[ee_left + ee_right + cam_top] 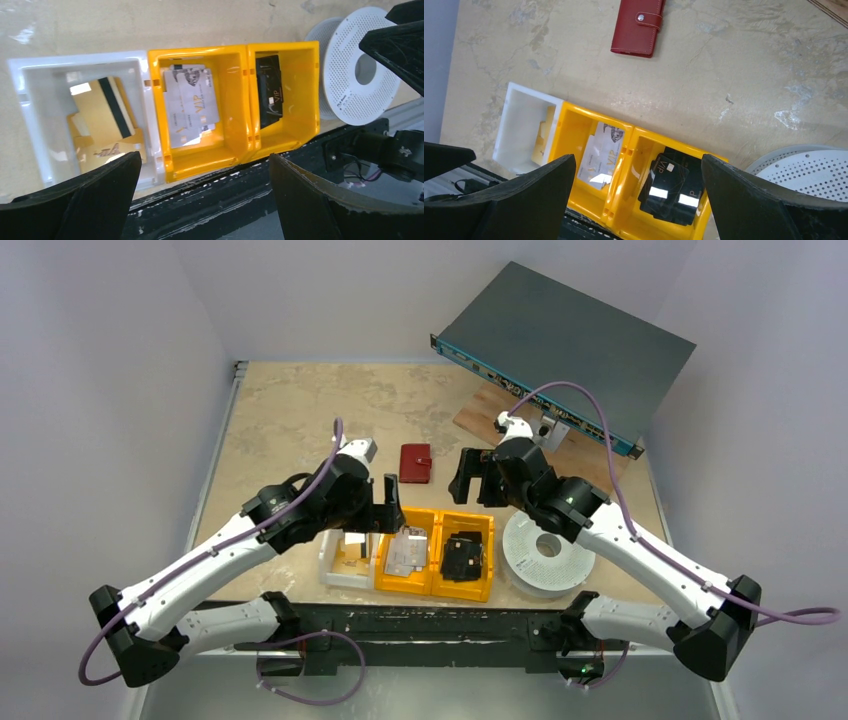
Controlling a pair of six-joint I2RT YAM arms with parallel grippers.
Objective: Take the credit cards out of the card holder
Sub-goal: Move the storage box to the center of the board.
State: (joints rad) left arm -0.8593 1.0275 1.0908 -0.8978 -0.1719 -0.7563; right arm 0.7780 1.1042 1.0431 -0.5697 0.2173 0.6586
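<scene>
The card holder (pixel 415 463) is a dark red wallet lying closed on the table, snap tab fastened; it also shows in the right wrist view (pixel 637 27). No card shows in it. Golden-yellow credit cards (pixel 102 112), one with a black stripe, lie in the white bin (pixel 30 110). Silver-grey VIP cards (pixel 192 105) lie in the middle yellow bin (pixel 200 165), and black VIP cards (pixel 671 187) in the right yellow bin (pixel 644 137). My left gripper (pixel 388 505) hangs open and empty above the bins, left of the wallet. My right gripper (pixel 468 477) is open and empty, right of the wallet.
The three bins (pixel 408 585) stand in a row at the near edge. A white perforated spool (pixel 547 552) lies right of them. A grey rack unit (pixel 565 345) leans at the back right over a wooden board (pixel 490 412).
</scene>
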